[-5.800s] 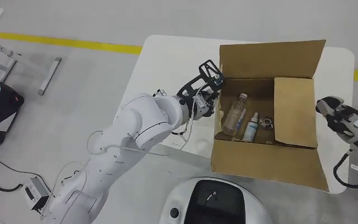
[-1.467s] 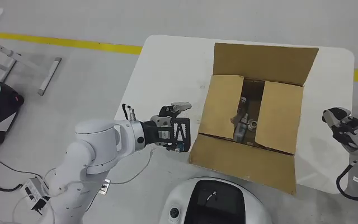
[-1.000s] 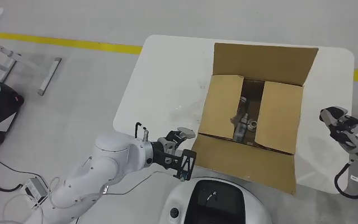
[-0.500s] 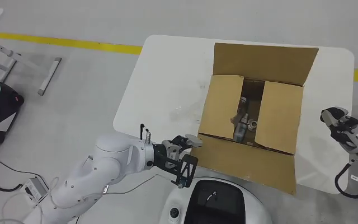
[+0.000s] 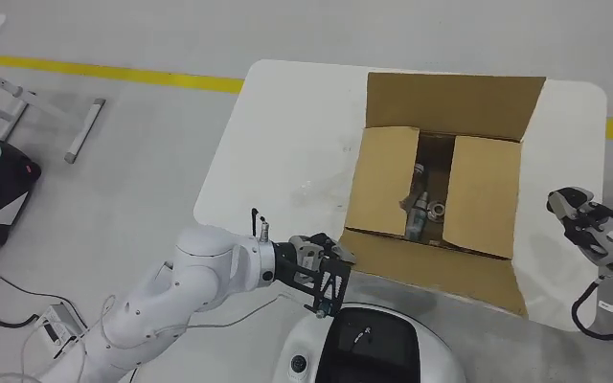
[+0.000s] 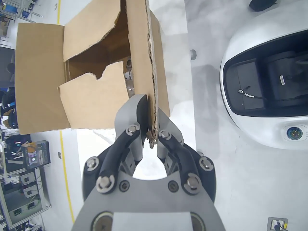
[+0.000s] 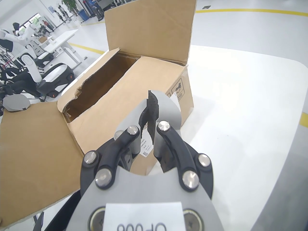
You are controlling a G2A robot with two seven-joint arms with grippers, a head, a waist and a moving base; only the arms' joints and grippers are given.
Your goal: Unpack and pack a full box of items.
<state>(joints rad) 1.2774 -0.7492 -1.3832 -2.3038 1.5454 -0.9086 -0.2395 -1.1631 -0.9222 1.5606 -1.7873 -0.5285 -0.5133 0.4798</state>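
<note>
The box (image 5: 484,191) stands on the table (image 5: 287,134), and bottles (image 5: 419,206) are seen through the gap between its two folded side flaps (image 5: 381,182). The near flap (image 6: 142,49) is pinched at its frayed corner by the left claw (image 6: 150,111). If it is pulled too hard, the cardboard may be torn, or the whole box dragged towards the table edge. The right claw (image 7: 151,111) is closed on nothing, near the right side of the box.

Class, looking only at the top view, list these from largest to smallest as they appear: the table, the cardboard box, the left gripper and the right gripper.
1. table
2. cardboard box, flaps included
3. left gripper
4. right gripper
</note>
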